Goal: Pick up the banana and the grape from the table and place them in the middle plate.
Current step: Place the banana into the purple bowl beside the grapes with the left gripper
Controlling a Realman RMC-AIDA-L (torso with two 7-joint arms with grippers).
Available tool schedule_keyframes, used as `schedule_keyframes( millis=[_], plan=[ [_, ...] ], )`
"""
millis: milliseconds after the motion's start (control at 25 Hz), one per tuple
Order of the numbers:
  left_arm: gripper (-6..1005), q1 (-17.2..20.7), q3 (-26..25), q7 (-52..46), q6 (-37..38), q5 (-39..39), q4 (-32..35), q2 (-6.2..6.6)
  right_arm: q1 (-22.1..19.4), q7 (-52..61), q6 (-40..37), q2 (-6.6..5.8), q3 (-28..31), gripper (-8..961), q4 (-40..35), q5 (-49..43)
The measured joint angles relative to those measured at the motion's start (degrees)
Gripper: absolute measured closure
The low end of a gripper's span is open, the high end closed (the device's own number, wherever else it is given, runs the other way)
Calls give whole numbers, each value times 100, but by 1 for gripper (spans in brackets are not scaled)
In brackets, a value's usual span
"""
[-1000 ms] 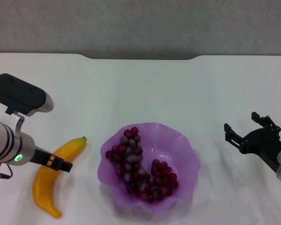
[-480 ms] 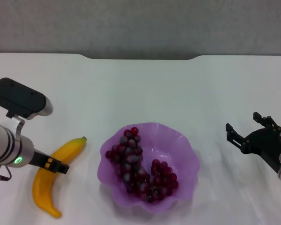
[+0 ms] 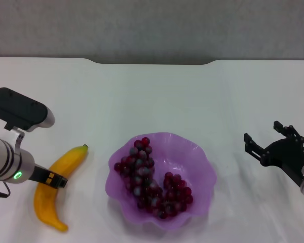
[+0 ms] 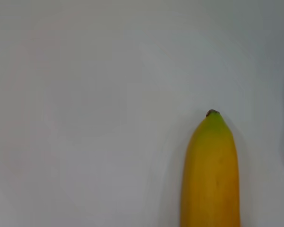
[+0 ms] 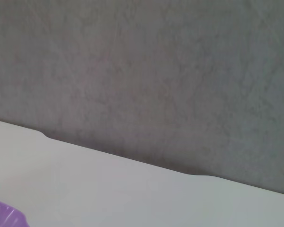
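Observation:
The yellow-orange banana (image 3: 55, 190) lies on the white table (image 3: 157, 96) left of the purple scalloped plate (image 3: 205, 167). My left gripper (image 3: 51, 178) sits across the banana's middle and is still closing on it. The left wrist view shows the banana's green-tipped end (image 4: 210, 170) against the table. The dark red grape bunch (image 3: 147, 182) lies inside the plate. My right gripper (image 3: 267, 135) is open and empty, right of the plate. A corner of the plate (image 5: 4, 215) shows in the right wrist view.
The table's far edge has a shallow notch (image 3: 152, 62) against a grey wall (image 3: 152, 25). Bare tabletop lies behind the plate and between it and each arm.
My left gripper and arm have shifted slightly left, and the banana has moved a little left with them. The right gripper has barely moved. The grapes and plate are unchanged.

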Motion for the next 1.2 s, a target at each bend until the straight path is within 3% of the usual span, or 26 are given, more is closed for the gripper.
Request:
schedule_keyframes(
  millis=[120,320,480,680,880,1040,1200],
  plan=[
    [508,0,-21,-11,3,0,-27,0,-9,0,0,0,-6,74,4,-2],
    [502,12,-30,-19,-17,-3,-82,0,-1,0,0,0,-7,74,0,-5],
    [498,155,-259,-58,-328,-181,-668,3,-14,0,2,0,-9,74,-15,-6],
    [492,464,-554,143,-1087,-1186,-1869,22,-4,0,3,0,-11,74,-30,-6],
    [487,664,-594,491,-1390,-2483,-2298,-1,12,0,10,0,-7,74,-29,-11],
    [482,703,-242,720,-833,-3339,-2143,-20,29,0,11,0,-5,74,-29,-13],
    [478,663,506,446,2,-3518,-1959,-31,32,0,11,0,-8,74,-19,-14]
  ],
)
